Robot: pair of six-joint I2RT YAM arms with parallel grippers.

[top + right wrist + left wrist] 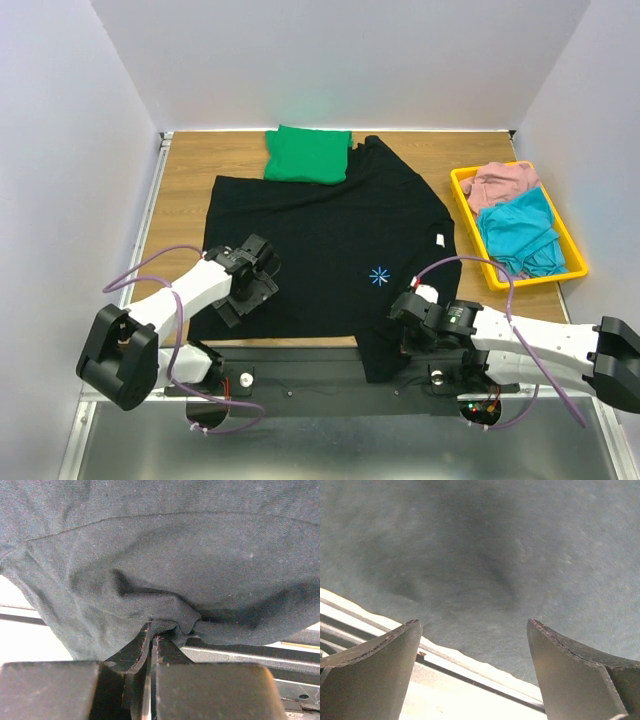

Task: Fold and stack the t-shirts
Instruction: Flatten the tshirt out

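Top external view: black t-shirt [320,230] lies spread on the table [185,175], folded green t-shirt [307,155] touching its far edge | right gripper [152,642] pinches the black sleeve (near edge); left gripper [472,640] gapes wide over cloth | limp, light jersey, so you take hems or shoulders | layers pinched: unclear

black t-shirt [320,235]: 1 | green t-shirt [307,155]: 1 | yellow tray [552,277]: 1 | pink cloth [497,183]: 1 | teal cloth [520,235]: 1

Black t-shirt [320,255] spread flat, starburst print up, folded green t-shirt [307,154] overlapping its far edge
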